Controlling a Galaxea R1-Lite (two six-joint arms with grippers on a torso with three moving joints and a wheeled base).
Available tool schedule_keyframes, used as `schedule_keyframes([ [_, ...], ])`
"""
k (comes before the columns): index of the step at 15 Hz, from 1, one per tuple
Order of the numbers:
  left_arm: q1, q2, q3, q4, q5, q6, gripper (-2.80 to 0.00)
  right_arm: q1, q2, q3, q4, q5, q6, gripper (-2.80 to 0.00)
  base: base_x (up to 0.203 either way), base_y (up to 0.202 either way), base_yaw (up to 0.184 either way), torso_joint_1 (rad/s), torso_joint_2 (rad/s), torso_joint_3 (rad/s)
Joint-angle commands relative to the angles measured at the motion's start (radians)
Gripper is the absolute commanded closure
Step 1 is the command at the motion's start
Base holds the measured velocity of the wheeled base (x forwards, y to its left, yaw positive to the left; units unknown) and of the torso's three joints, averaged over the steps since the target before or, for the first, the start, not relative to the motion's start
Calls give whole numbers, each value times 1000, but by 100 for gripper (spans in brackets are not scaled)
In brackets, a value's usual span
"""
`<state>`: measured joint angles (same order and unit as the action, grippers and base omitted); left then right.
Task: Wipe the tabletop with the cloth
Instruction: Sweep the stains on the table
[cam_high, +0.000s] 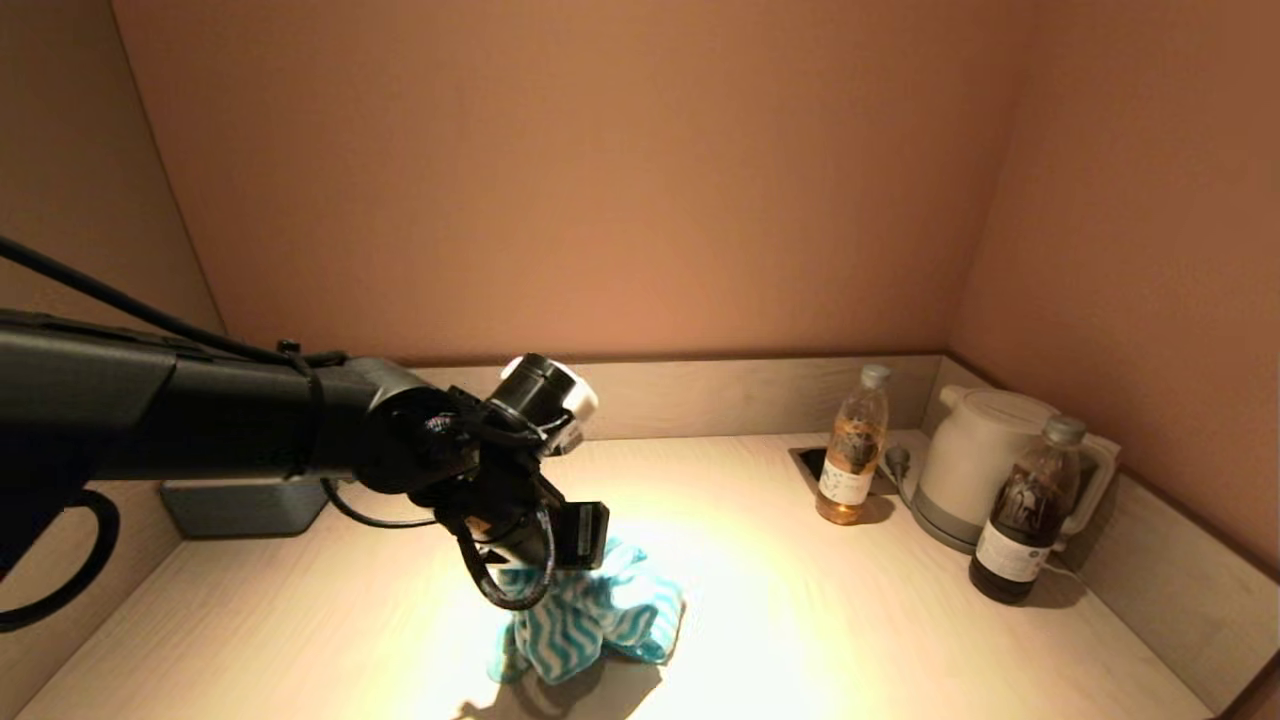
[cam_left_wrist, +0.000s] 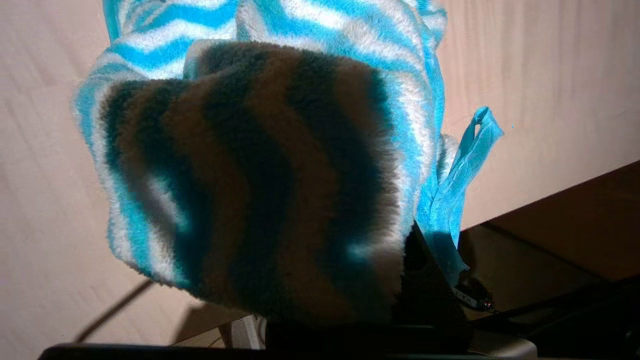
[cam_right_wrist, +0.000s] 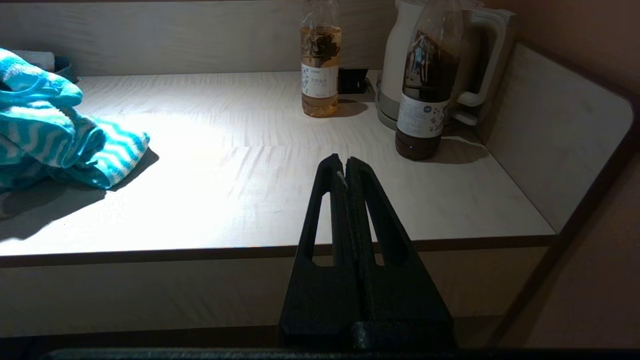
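The cloth (cam_high: 590, 620), striped in blue and white, lies bunched on the tabletop (cam_high: 800, 620) near the front edge, about halfway between the left and right edges. The left claw (cam_high: 560, 565) is closed on its upper folds and pulls them up. Wide bare room lies to its right and toward the back edge. Near the back right corner stand a pale bottle (cam_high: 852, 460), a kettle (cam_high: 975, 465) and a dark bottle (cam_high: 1025, 525). The right claw (cam_right_wrist: 346, 175) hangs before the front edge, fingers pressed together, holding nothing.
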<state>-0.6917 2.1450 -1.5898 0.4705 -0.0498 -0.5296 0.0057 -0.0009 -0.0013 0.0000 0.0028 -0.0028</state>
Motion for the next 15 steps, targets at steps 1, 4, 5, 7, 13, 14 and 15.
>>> schedule_keyframes([
  [1,1,33,6,9,24,-8,0,0,1,0,0,0,0,0,0,0,0,0,0,0],
  [4,1,53,6,34,40,-12,0,0,1,1,-1,0,0,0,0,0,0,0,0,0],
  [5,0,81,-2,49,46,-17,0,0,1,0,0,0,0,0,0,0,0,0,0,0],
  [7,-2,124,-32,61,65,-26,0,0,1,0,0,0,0,0,0,0,0,0,0,0],
  [13,6,249,-211,129,125,-55,0,0,1,1,0,0,0,0,0,0,0,0,0,0],
  [14,13,278,-255,135,138,-58,0,0,1,1,0,0,0,0,0,0,0,0,0,0],
  [15,19,309,-293,140,145,-60,0,0,1,0,0,0,0,0,0,0,0,0,0,0],
])
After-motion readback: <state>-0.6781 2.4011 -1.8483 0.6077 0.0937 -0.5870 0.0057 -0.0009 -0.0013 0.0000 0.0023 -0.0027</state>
